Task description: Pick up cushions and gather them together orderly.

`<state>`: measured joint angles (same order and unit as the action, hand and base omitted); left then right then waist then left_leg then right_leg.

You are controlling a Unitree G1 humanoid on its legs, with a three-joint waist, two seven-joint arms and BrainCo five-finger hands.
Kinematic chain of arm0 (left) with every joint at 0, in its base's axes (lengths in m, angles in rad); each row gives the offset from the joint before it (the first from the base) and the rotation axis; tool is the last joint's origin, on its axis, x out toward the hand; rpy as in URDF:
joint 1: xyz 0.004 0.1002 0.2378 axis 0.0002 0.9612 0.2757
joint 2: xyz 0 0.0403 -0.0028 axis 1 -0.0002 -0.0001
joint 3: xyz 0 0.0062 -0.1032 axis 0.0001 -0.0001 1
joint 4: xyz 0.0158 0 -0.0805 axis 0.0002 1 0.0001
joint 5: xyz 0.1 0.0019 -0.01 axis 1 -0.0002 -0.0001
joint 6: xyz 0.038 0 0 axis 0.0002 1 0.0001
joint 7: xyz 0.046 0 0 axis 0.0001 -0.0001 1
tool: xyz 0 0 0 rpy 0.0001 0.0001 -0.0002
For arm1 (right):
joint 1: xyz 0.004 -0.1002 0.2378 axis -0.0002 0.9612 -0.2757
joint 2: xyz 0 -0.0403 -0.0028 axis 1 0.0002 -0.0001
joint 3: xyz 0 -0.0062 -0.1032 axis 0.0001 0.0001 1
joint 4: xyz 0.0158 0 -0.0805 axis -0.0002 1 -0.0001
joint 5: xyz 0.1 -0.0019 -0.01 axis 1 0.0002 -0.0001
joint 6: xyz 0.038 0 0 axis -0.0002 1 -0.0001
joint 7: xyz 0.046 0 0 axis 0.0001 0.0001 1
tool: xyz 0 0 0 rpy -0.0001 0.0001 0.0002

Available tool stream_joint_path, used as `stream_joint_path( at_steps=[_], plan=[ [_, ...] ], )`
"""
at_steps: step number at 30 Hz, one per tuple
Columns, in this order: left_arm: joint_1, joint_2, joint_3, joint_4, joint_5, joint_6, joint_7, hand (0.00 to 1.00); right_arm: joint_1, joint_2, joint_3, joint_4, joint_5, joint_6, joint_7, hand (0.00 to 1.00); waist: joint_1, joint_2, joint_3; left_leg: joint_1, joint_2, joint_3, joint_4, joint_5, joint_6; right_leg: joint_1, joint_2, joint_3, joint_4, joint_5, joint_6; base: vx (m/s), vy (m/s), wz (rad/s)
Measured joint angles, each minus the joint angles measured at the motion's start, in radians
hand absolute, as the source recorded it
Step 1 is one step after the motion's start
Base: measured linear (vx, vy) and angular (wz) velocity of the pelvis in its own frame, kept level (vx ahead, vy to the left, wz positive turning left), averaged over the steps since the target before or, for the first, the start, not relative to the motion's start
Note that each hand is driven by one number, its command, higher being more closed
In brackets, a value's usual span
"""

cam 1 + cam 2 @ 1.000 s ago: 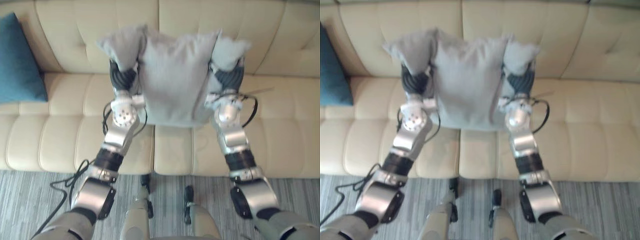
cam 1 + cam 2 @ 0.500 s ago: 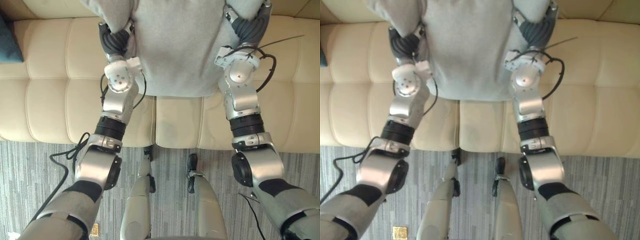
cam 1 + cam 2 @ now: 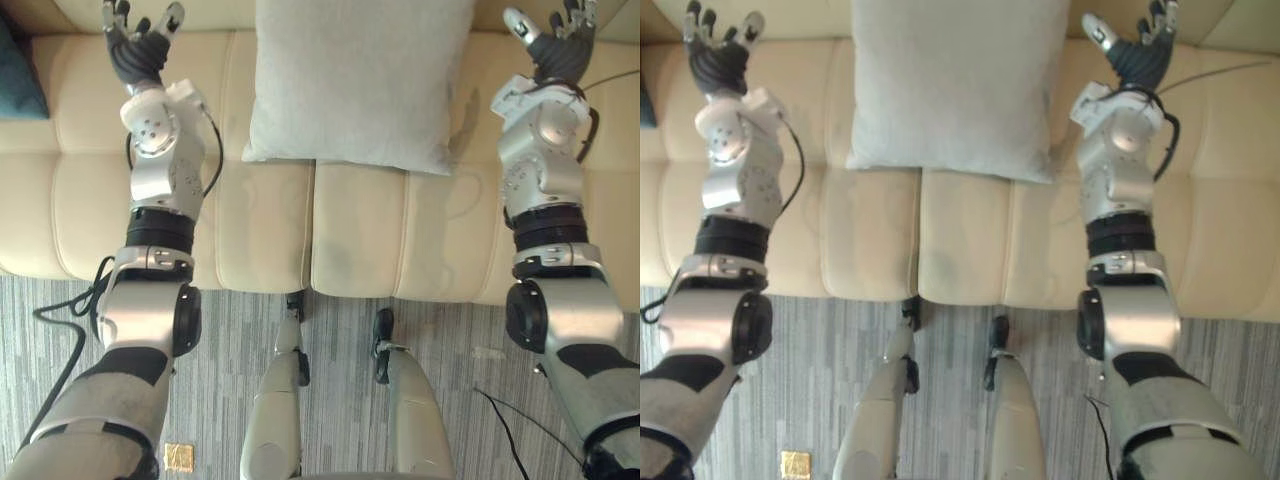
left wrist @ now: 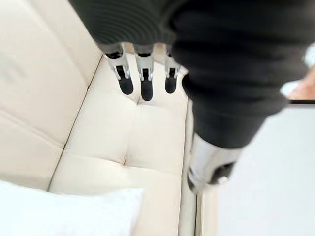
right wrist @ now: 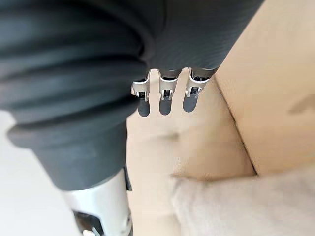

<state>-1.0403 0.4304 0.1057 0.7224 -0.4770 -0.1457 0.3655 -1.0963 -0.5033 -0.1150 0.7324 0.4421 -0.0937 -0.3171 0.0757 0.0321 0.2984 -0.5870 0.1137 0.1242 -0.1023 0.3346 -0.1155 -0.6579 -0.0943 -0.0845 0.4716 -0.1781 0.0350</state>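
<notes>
A light grey cushion [image 3: 355,85] leans on the cream sofa [image 3: 350,240], resting on the seat against the backrest, in the middle between my arms. My left hand [image 3: 138,45] is up at the cushion's left side, apart from it, fingers spread and open. To the right of the cushion my right hand [image 3: 555,45] also stands open and holds nothing. A corner of the cushion [image 4: 69,216] shows in the left wrist view under straight fingers [image 4: 142,78]. In the right wrist view the cushion [image 5: 236,201] lies below my straight fingers [image 5: 165,98]. A teal cushion [image 3: 18,75] peeks in at the far left.
The sofa seat stretches to both sides of the grey cushion. Grey striped carpet [image 3: 330,400] covers the floor in front of the sofa, with a small gold tag [image 3: 178,457] lying on it.
Both hands held the grey cushion by its upper corners; they have let go and swung outward, open. The cushion now rests on the sofa. The camera has tilted down.
</notes>
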Motion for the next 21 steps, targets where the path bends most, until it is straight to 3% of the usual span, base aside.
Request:
stream_joint_path(
  at_steps=[3,6,8,12,16,21],
  plan=[
    [0.189,-0.012,0.015,-0.073,0.012,0.004,-0.019,0.0,0.212,0.008,-0.019,-0.129,0.0,-0.001,0.026,0.0,-0.01,0.0,0.0,0.036,0.004,0.001,0.0,-0.041,-0.001,0.039,0.003,-0.005,-0.008,-0.003,0.003,0.02,-0.046,0.0],
    [0.427,-0.1,0.012,-0.131,0.054,0.008,-0.043,0.0,0.476,0.105,-0.076,-0.221,-0.002,-0.004,0.048,0.0,-0.017,0.0,-0.001,0.102,-0.007,0.005,0.0,-0.044,0.014,0.101,-0.012,0.005,-0.008,-0.018,0.013,0.06,-0.048,0.05],
    [0.626,-0.204,-0.026,-0.171,0.079,0.008,-0.068,0.0,0.693,0.228,-0.097,-0.27,-0.008,-0.004,0.079,0.0,-0.015,-0.002,-0.003,0.173,-0.018,0.007,0.0,-0.065,0.019,0.175,-0.022,0.005,-0.011,-0.041,0.016,0.08,-0.049,0.08],
    [0.867,-0.322,-0.094,-0.18,0.125,0.042,-0.139,0.0,0.918,0.368,-0.097,-0.285,-0.02,-0.004,0.127,0.0,-0.01,-0.003,-0.01,0.254,-0.017,0.02,0.0,-0.108,0.017,0.263,-0.024,0.003,-0.042,-0.053,0.016,0.05,-0.038,-0.04],
    [1.033,-0.391,-0.082,-0.072,0.203,0.074,-0.216,0.0,1.112,0.458,-0.1,-0.223,-0.111,0.005,0.173,0.0,-0.012,-0.008,-0.094,0.335,-0.012,0.034,0.0,-0.121,0.027,0.38,-0.012,0.005,-0.132,-0.036,0.022,0.1,-0.028,-0.1],
    [1.094,-0.412,-0.023,0.062,0.28,0.092,-0.253,0.0,1.163,0.503,-0.098,-0.087,-0.141,0.017,0.205,0.0,-0.01,-0.015,-0.181,0.419,-0.004,0.068,0.0,-0.156,0.023,0.484,-0.001,0.025,-0.228,-0.009,0.027,0.07,-0.015,-0.2]
  ],
)
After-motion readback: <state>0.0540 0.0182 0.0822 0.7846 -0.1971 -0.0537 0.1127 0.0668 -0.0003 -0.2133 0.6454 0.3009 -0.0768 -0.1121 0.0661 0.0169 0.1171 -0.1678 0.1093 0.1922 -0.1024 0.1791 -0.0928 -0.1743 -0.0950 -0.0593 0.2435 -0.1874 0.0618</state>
